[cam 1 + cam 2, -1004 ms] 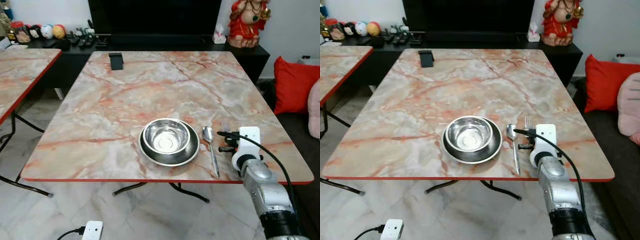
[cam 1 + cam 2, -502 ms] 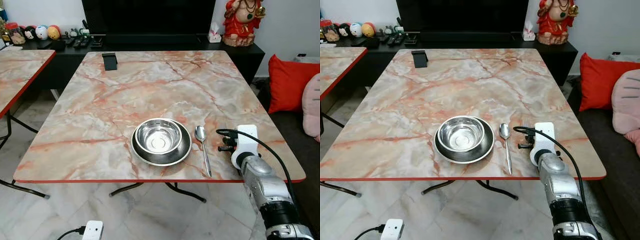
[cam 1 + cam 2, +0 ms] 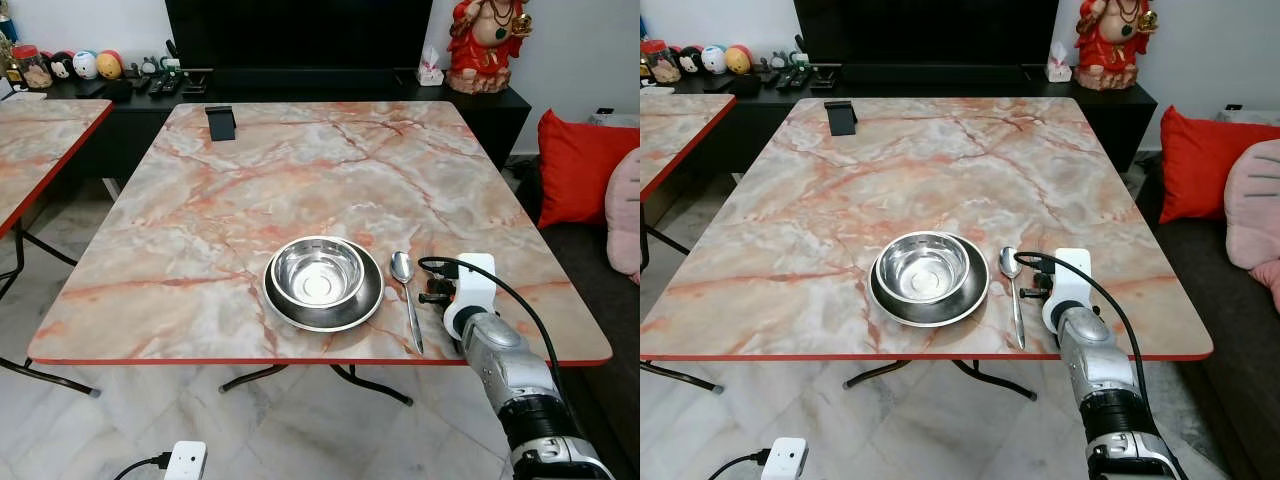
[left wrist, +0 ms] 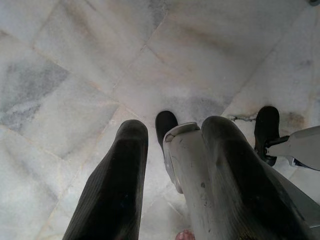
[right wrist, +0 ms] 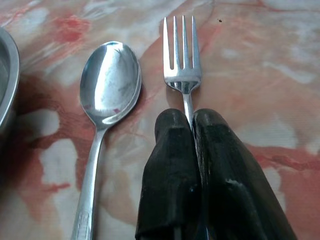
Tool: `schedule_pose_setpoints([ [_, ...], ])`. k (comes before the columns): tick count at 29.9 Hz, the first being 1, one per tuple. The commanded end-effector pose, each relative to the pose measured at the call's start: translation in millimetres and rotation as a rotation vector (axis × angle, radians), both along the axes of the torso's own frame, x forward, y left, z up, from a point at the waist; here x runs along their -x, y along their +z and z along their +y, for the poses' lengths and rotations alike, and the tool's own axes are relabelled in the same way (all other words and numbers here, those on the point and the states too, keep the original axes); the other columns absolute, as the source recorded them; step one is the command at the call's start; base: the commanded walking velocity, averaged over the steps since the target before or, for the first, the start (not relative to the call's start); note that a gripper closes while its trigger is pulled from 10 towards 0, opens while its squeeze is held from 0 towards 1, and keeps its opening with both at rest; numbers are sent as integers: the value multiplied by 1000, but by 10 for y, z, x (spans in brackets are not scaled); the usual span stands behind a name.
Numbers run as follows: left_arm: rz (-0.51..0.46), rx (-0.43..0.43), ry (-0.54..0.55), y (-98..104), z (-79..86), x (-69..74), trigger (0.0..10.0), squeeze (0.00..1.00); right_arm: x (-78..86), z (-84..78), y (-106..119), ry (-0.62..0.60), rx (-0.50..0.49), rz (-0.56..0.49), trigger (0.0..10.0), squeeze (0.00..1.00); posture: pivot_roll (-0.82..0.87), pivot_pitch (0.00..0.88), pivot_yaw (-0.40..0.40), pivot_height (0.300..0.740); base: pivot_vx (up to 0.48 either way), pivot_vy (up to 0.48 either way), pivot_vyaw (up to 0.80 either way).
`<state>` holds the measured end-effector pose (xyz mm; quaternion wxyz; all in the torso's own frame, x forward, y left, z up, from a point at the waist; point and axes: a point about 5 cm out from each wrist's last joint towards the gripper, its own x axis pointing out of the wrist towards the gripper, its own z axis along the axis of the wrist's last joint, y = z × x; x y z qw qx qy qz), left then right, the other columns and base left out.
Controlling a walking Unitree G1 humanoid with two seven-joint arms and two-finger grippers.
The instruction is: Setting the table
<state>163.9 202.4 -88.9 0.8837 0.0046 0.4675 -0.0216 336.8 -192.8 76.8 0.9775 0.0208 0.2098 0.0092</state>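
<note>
1. Fork (image 5: 183,70) lies on the marble table (image 3: 300,190) just beside the spoon (image 5: 106,100), at the spoon's 3 o'clock, tines toward the table's far side at 12 o'clock.
2. Right gripper (image 5: 191,127) has its two black fingers (image 5: 167,165) pressed together on the fork's thin neck just behind the tines; the handle is hidden under them.
3. Seen from the head, the right arm reaches over the table's near edge at about 4 o'clock from the bowl (image 3: 318,273), with its white wrist block and black cable beside the spoon (image 3: 406,293).
4. Bowl sits inside a dark steel plate (image 3: 366,302); the spoon lies at the plate's 3 o'clock, close to its rim, bowl end up toward 12 o'clock.
5. A small black stand (image 3: 221,122) is on the table's far left, at about 11 o'clock from the bowl.
6. Left gripper (image 4: 170,165) hangs over the pale tiled floor (image 4: 75,65), its fingers (image 4: 115,185) apart with nothing between them.
7. A second marble table (image 3: 40,140) stands at 9 o'clock, and a red cushion (image 3: 580,165) at 3 o'clock.
</note>
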Motion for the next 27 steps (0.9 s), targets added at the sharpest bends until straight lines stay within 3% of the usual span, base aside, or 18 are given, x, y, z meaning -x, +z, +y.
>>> schedule_pose_setpoints([
  [1,19,-5,3,-14,18,33,10000,0,-29,11,17,-10,-15,-9,10000,0,-4,0,-5,736,0,0,0],
  [15,19,-3,3,-15,11,32,10000,0,-9,6,-64,-25,-14,11,10000,0,-3,0,-7,736,0,0,0],
  [23,19,-5,3,-14,15,32,10000,0,-20,81,-83,-13,-27,13,10000,0,-1,0,-7,736,0,0,0],
  [24,19,-5,2,-14,14,32,10000,0,-23,94,-81,-9,-35,11,10000,431,-1,0,-7,736,0,0,0],
  [26,19,-5,2,-14,14,32,10000,0,-24,96,-80,-9,-37,9,10000,431,-1,0,-7,736,0,0,0],
  [27,19,-5,2,-14,14,33,10000,0,-24,99,-79,-7,-37,8,10000,976,-1,0,-7,736,0,0,0],
])
